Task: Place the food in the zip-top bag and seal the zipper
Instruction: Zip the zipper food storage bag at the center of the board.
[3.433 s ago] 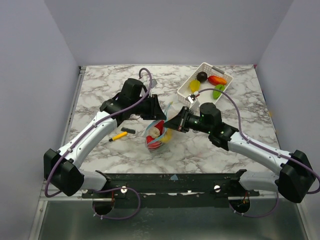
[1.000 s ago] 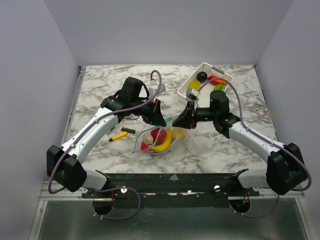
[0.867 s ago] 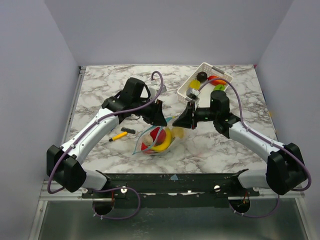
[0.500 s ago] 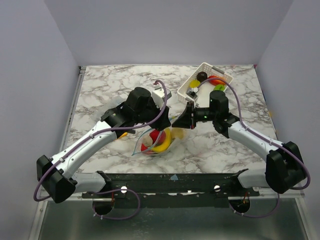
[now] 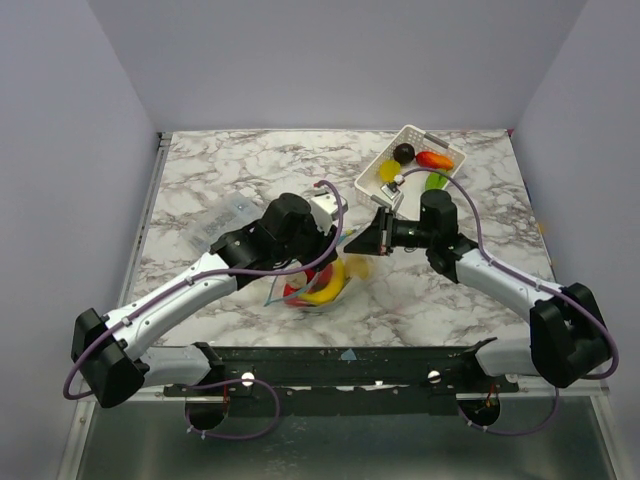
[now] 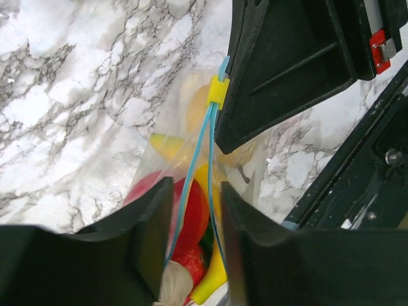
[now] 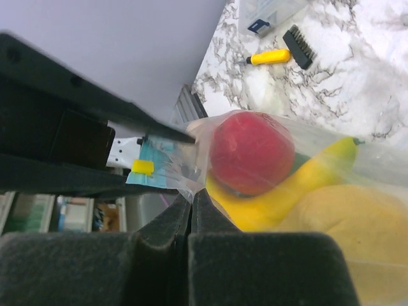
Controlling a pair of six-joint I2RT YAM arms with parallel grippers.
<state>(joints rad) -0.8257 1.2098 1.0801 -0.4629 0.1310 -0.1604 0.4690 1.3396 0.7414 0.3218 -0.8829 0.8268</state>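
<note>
Top external view: one zip-top bag point(image 5: 300, 300) sits on the tabletop point(image 5: 220, 170) between two arms, with food point(image 5: 325, 290) inside, including one red ball point(image 7: 252, 153) and one banana point(image 7: 299, 185). Four more pieces point(image 5: 403, 152) sit in one white basket point(image 5: 440, 143). The right tool point(image 7: 191, 197) is pinched together on the bag's plastic. The left tool point(image 6: 194, 191) stands apart, astride the zipper point(image 6: 207, 137).

A white basket point(image 5: 380, 155) stands far right on the marble table point(image 5: 220, 165); a yellow-handled tool point(image 7: 271, 57) lies near a clear packet point(image 7: 274, 7).

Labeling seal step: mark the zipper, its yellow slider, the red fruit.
zipper point(image 6: 210, 122), left wrist view, strip below slider.
yellow slider point(image 6: 218, 92), left wrist view, centre.
red fruit point(image 7: 252, 153), right wrist view, centre.
</note>
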